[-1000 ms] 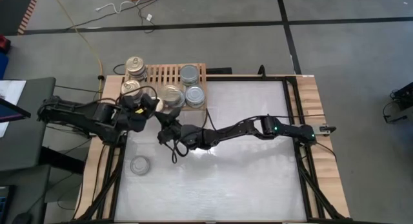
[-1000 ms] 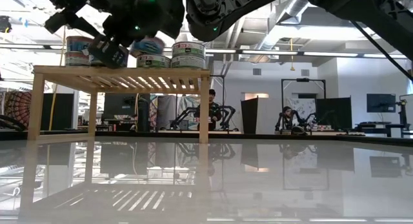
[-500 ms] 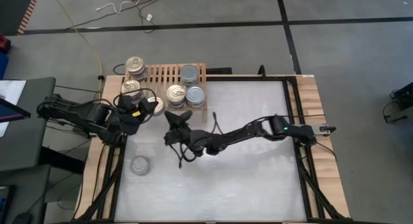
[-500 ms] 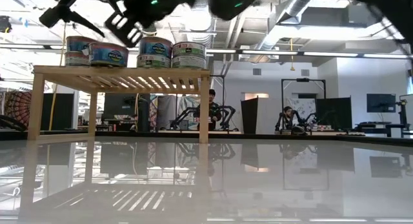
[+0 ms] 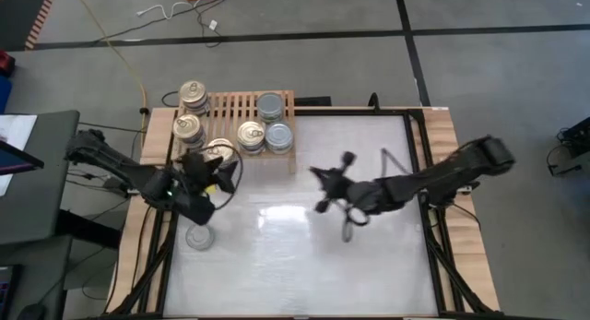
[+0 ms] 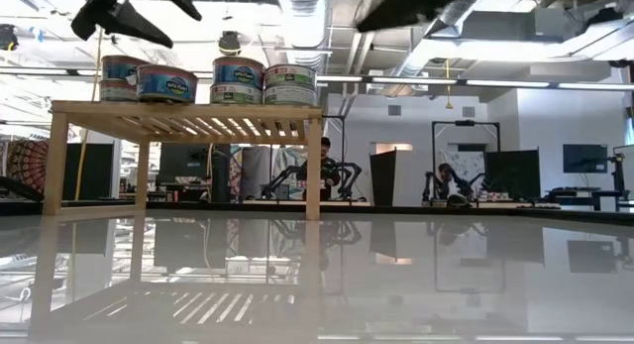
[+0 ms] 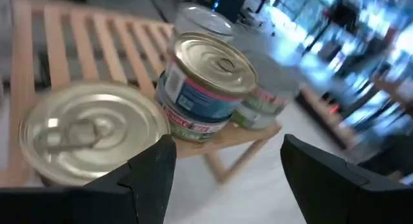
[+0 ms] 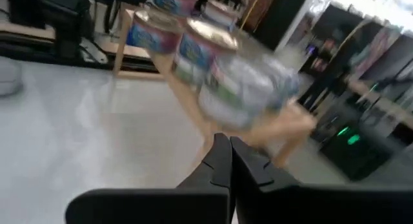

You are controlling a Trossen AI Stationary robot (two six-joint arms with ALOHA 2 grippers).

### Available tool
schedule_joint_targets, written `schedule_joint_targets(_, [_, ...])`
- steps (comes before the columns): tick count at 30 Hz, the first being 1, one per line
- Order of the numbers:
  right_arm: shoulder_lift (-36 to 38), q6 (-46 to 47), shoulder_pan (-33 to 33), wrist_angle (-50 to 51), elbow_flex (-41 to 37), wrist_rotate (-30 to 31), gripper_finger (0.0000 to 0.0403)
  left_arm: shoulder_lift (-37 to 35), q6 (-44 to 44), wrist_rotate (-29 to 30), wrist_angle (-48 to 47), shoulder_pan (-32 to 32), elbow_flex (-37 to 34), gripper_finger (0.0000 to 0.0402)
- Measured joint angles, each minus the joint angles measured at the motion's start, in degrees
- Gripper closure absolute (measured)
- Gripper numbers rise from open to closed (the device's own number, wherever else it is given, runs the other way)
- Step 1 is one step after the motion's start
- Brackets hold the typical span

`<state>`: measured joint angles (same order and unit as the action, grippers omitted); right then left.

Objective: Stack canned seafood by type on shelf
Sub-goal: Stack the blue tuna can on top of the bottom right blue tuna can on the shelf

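Note:
The light-wood shelf [image 5: 241,108] stands at the table's far left and carries the canned seafood. Gold-topped tins [image 5: 193,94] [image 5: 187,126] [image 5: 219,152] [image 5: 251,134] sit on its slats, and silver-topped tins [image 5: 270,105] [image 5: 278,136] stand at its right end. One more silver tin [image 5: 199,237] lies on the white table near the left edge. My left gripper [image 7: 222,175] hovers open just in front of the shelf's near left corner [image 5: 214,172], empty. My right gripper [image 8: 229,161] is shut and empty above the table's middle [image 5: 316,176].
The low view shows some tins as stacks of two [image 6: 238,79] [image 6: 289,83] and one single tin [image 6: 166,83]. The table's middle and right lie bare. Cables run on the floor beyond the far edge. People sit in the room behind.
My right gripper has swung quickly from the shelf's front toward the table's right, rising and rolling, still shut. My left gripper has drawn back from the gold tin on the shelf's near left corner toward the near edge, rolling. That tin stays on the slats.

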<state>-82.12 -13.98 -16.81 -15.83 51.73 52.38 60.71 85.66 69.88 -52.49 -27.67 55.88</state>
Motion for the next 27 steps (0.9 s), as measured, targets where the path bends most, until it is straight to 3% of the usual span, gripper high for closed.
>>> schedule_joint_targets(6, [11.2,18.8,-3.4,6.6,-14.4,-1.6,0.0377,7.6,-16.4,0.0,0.9,-0.4,0.0,0.0133])
schedule_joint_targets(15, [13.2,36.4,-5.4,6.8,-24.4,-2.3,0.0376,16.1,-15.5,-4.3,5.1,0.1,0.0,0.0133])
schedule_joint_targets(23, [9.1,39.5,-5.3,8.1,-25.1,-6.1,0.0376,18.7,-19.1,-4.3,12.5,-2.8,0.0,0.0133])
schedule_joint_targets(27, [6.9,39.3,-4.9,8.1,-25.1,-6.1,0.0376,18.8,-19.7,-0.5,14.5,-4.9,0.0,0.0133])
